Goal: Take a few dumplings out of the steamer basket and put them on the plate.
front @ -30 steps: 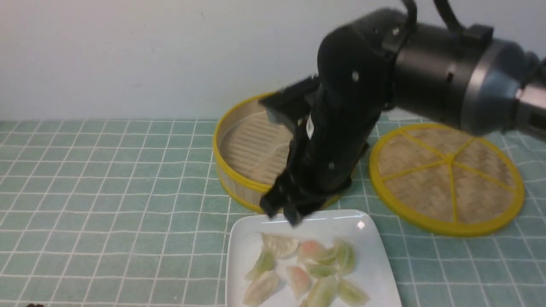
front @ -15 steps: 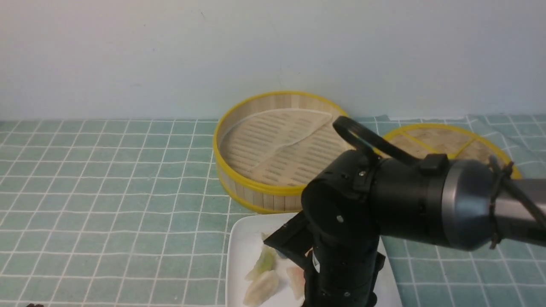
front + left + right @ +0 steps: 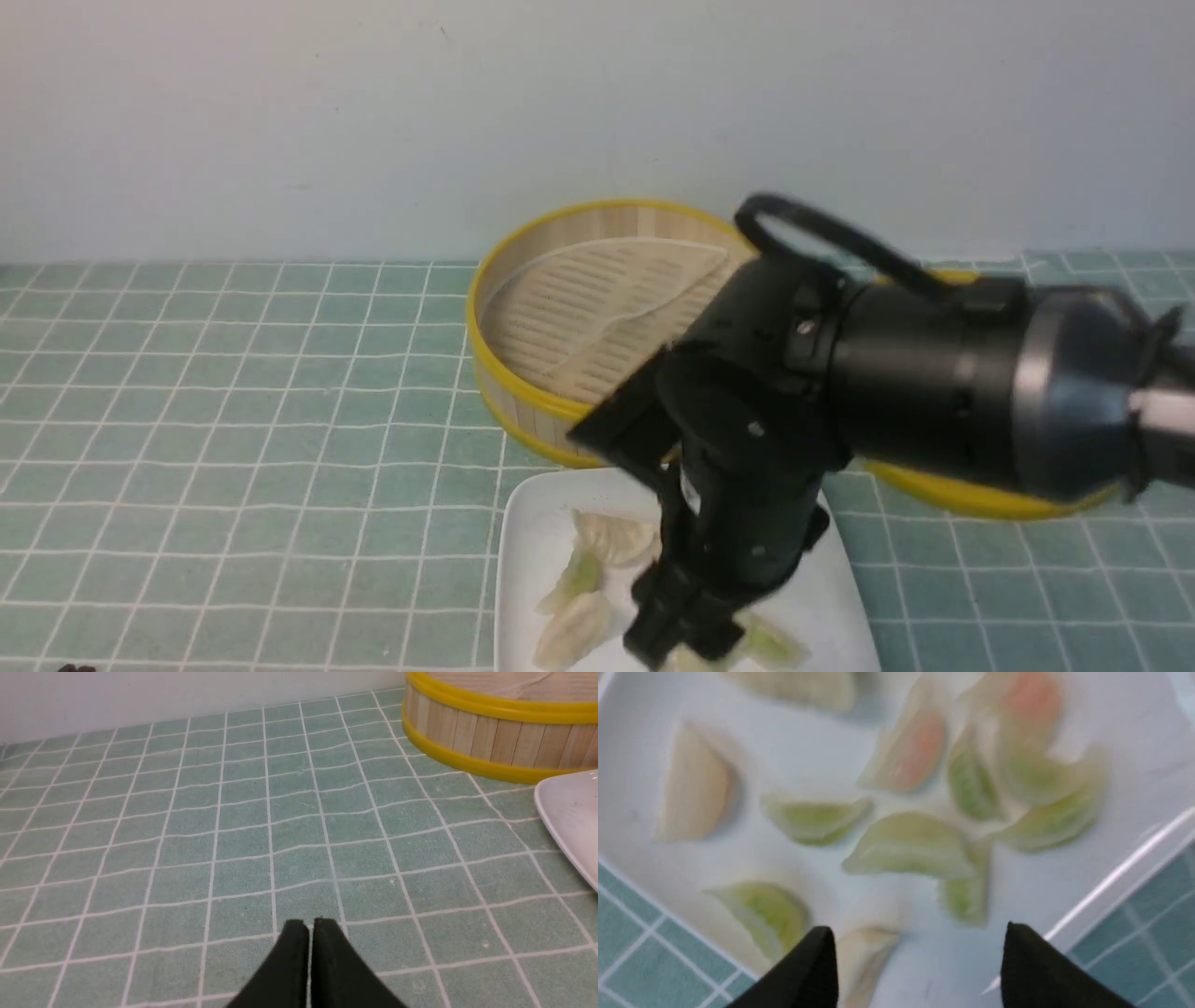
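Note:
Several dumplings, pale green, whitish and pink, lie on the white plate at the front. The right wrist view shows them close up on the plate. My right gripper hangs open just above the plate's near part. Its jaws stand wide apart and grip nothing; a whitish dumpling lies beside one fingertip. The steamer basket stands behind the plate, and its visible liner holds no dumplings. My left gripper is shut and empty over the cloth, with the basket and plate off to one side.
The flat woven lid with yellow rim lies right of the basket, mostly hidden behind my right arm. A green checked cloth covers the table. A pale wall runs along the back.
My right arm swung from the basket's near rim toward the front over the plate, dipped low, then rose a little. The left gripper shows no earlier frame.

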Controlling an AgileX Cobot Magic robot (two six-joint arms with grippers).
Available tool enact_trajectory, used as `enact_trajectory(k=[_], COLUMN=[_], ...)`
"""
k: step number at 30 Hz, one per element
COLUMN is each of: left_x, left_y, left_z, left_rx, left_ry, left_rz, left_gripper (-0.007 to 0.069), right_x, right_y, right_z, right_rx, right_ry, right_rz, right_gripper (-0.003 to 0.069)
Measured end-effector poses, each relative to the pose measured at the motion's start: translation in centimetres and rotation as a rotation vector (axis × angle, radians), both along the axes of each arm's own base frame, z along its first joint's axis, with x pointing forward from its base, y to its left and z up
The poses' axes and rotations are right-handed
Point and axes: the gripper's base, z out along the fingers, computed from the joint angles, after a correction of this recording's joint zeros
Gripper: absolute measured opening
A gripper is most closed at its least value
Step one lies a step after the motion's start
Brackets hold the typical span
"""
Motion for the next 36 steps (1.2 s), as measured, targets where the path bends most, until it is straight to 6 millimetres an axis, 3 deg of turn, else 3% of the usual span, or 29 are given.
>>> enact_trajectory(k=[2, 3, 4, 6, 7, 8, 10, 11, 12, 13, 16, 19, 29, 36], left_x=[0.0, 0.0, 0.0, 0.0, 0.0, 0.0, 0.0, 0.0, 0.0, 0.0, 0.0, 0.0, 0.0, 0.0], left_y=[0.0, 0.0, 0.0, 0.0, 0.0, 0.0, 0.0, 0.0, 0.0, 0.0, 0.0, 0.0, 0.0, 0.0], left_z=[0.0, 0.0, 0.0, 0.0, 0.0, 0.0, 0.0, 0.0, 0.0, 0.0, 0.0, 0.0, 0.0, 0.0], left_rx=[0.000, 0.000, 0.000, 0.000, 0.000, 0.000, 0.000, 0.000, 0.000, 0.000, 0.000, 0.000, 0.000, 0.001], left_ry=[0.000, 0.000, 0.000, 0.000, 0.000, 0.000, 0.000, 0.000, 0.000, 0.000, 0.000, 0.000, 0.000, 0.000], left_rz=[0.000, 0.000, 0.000, 0.000, 0.000, 0.000, 0.000, 0.000, 0.000, 0.000, 0.000, 0.000, 0.000, 0.000], left_gripper=[-0.0006, -0.0006, -0.0006, -0.0006, -0.0006, -0.0006, -0.0006, -0.0006, -0.0006, -0.0006, -0.0006, -0.0006, -0.0006, -0.0006], right_x=[-0.4, -0.4, -1.8, -3.9, -4.4, -6.5, -9.9, -9.8, -12.5, -13.7, -17.0, -18.7, -21.2, -21.4], right_y=[-1.2, -1.4, -3.7, -6.7, -7.5, -10.2, -14.6, -14.5, -17.7, -19.0, -22.8, -25.0, -26.7, -26.4], right_z=[4.2, 4.7, 8.9, 12.7, 13.5, 15.6, 17.4, 17.2, 17.6, 17.3, 15.0, 12.5, 7.9, 7.1], right_rx=[0.086, 0.093, 0.195, 0.294, 0.320, 0.403, 0.561, 0.561, 0.701, 0.764, 0.946, 1.069, 1.361, 1.428], right_ry=[-0.117, -0.135, -0.234, -0.324, -0.342, -0.401, -0.497, -0.497, -0.585, -0.624, -0.742, -0.803, -0.936, -0.953], right_rz=[-0.052, -0.057, -0.112, -0.164, -0.170, -0.203, -0.223, -0.221, -0.207, -0.193, -0.162, -0.182, -0.082, -0.033], right_gripper=[0.0291, 0.0278, 0.0159, 0.0058, 0.0051, 0.0015, -0.0006, -0.0006, -0.0011, -0.0012, -0.0012, -0.0012, -0.0013, -0.0013])
